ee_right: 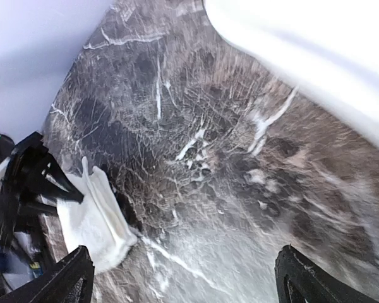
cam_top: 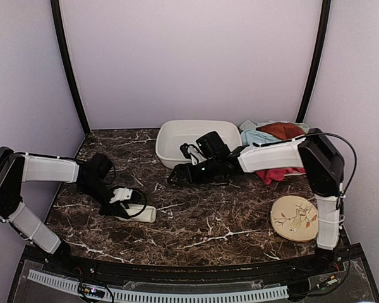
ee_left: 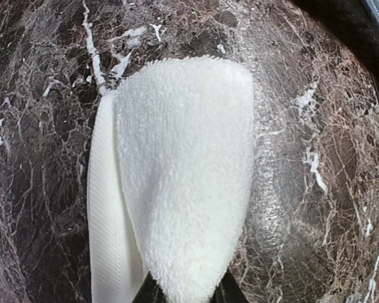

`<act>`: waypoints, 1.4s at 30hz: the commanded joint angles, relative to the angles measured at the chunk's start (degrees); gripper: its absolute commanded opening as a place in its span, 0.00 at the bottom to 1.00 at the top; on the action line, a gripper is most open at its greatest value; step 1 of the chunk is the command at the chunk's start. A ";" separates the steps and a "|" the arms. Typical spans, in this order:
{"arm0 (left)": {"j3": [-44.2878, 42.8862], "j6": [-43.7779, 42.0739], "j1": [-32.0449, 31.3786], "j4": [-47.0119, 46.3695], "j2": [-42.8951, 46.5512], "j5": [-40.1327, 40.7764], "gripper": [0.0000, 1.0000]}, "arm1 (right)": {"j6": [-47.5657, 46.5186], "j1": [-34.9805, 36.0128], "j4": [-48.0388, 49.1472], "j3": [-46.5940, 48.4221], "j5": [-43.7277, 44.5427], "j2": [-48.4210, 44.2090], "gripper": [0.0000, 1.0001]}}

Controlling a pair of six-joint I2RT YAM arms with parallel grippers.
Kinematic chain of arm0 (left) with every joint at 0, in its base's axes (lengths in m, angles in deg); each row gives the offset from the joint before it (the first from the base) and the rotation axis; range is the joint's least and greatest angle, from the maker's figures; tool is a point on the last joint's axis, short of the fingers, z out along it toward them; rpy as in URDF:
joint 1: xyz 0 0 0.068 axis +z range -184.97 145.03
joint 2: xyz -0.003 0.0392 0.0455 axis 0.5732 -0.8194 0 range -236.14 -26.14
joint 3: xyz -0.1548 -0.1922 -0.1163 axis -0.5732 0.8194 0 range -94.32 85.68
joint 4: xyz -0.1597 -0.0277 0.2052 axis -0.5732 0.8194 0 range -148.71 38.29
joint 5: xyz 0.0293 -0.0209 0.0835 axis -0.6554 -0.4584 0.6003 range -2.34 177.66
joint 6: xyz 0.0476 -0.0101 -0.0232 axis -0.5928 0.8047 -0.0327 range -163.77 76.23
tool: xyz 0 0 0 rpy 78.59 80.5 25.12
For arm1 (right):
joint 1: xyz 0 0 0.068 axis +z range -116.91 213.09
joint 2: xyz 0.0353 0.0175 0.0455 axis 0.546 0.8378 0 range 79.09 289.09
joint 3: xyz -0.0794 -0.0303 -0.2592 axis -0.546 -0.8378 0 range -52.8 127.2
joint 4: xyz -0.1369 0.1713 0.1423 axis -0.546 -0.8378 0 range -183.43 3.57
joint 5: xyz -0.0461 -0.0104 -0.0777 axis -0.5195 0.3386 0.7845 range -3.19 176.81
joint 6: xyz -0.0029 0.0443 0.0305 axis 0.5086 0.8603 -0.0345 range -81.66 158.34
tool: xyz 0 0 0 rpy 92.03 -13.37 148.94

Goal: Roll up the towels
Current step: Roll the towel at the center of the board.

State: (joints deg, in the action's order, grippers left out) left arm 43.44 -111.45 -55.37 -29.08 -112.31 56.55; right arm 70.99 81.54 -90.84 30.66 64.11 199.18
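Dark marbled worktop (cam_top: 196,230); white basin (cam_top: 192,142) at the back, coloured towels (cam_top: 275,136) heaped to its right. The cream-white towel (ee_left: 183,177) lies near-left, pinched by the left end effector (ee_left: 188,294); the right end effector (ee_right: 186,284) gapes wide mid-worktop, holding nothing.

You see the cream-white towel (cam_top: 141,213) folded over at lower left; the other towels (cam_top: 276,134) lie heaped at upper right.
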 commanded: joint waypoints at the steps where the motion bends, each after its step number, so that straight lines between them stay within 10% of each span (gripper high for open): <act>1: -0.76 0.37 0.14 12.22 -3.80 -0.87 0.02 | -19.71 4.81 12.75 -13.18 21.44 -18.66 1.00; 4: -1.63 -0.40 0.36 13.35 -4.95 -1.16 0.02 | -10.74 3.16 16.64 -18.83 34.96 -24.49 1.00; 7: -2.71 0.11 0.62 13.78 -6.64 -1.29 0.02 | -10.31 -0.02 21.55 -22.50 23.96 -24.94 1.00; 13: -7.23 1.63 1.86 18.38 -13.60 -3.02 0.02 | -49.30 18.00 35.63 -32.75 32.22 -24.48 0.89; 23: -13.35 4.48 3.03 22.40 -21.67 -1.86 0.04 | -78.21 31.26 34.17 -19.23 39.37 -4.69 0.74; 37: -12.17 1.15 3.29 22.75 -21.15 -0.77 0.09 | -81.11 28.13 28.75 -2.03 39.17 11.93 0.64; 42: -9.78 -1.49 4.65 20.07 -16.54 -3.22 0.29 | -76.49 26.85 21.64 -0.47 37.39 13.41 0.49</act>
State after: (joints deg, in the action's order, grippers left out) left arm 28.92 -110.07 -51.46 -9.89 -129.58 46.95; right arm -9.58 109.45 -62.71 28.67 102.67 210.85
